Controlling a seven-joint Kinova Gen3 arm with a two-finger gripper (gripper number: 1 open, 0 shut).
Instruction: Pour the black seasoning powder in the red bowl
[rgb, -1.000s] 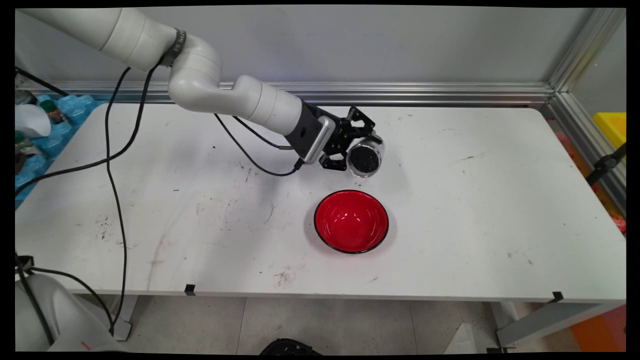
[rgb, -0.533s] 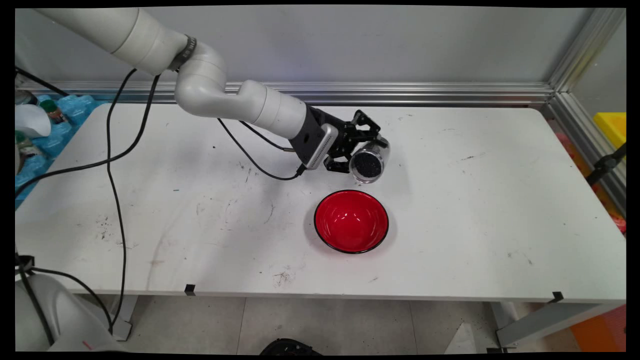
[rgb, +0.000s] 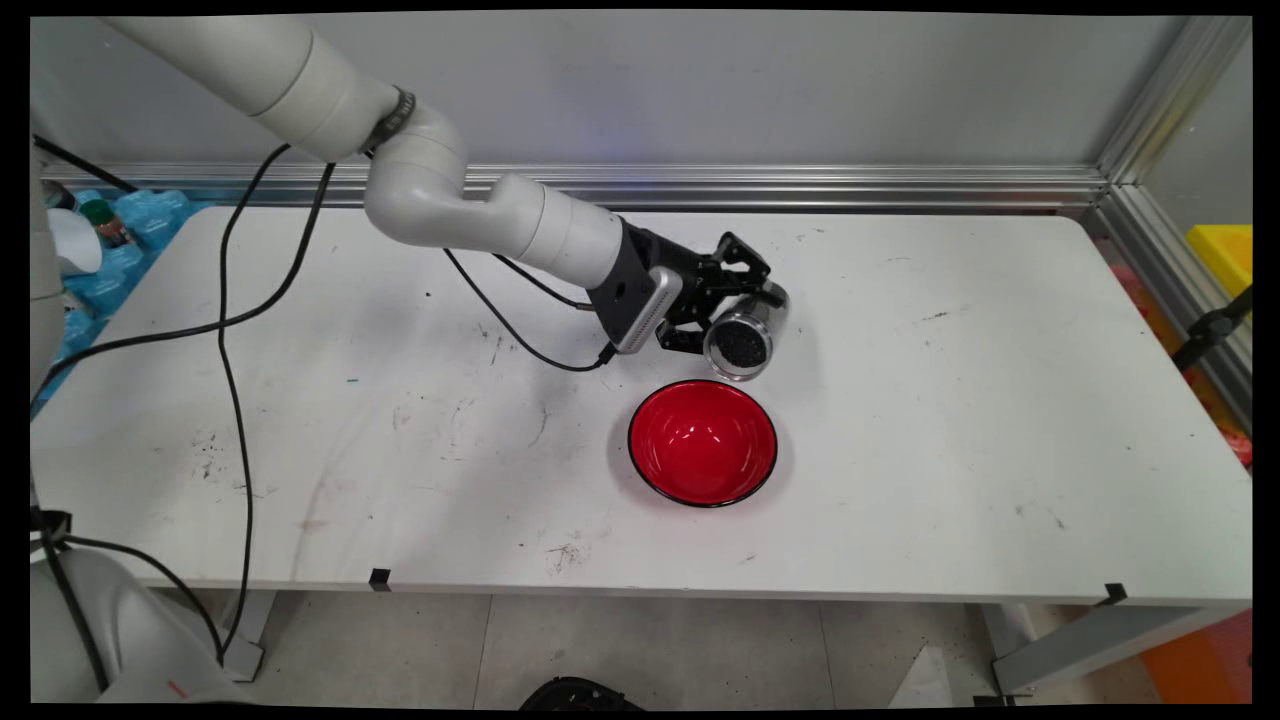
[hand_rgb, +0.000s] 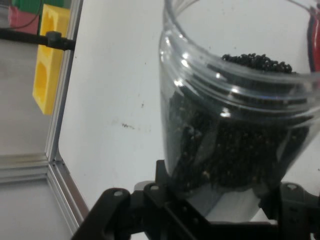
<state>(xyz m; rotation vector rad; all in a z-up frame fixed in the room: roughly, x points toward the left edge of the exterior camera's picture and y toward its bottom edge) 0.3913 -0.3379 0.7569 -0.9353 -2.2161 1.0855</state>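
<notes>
Main view: the black two-finger gripper (rgb: 738, 300) is clamped on a clear plastic jar of black granules (rgb: 745, 335), tipped above the far rim of the round red bowl (rgb: 702, 441). Hand view: the jar (hand_rgb: 235, 115) sits between the fingers, its mouth beside the bowl's edge (hand_rgb: 314, 40).

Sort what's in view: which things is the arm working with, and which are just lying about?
In play:
end effector, shut on the clear jar of black grains
red bowl, just below the tilted jar

Lying about:
bottles at far left
yellow block past the table's edge
</notes>
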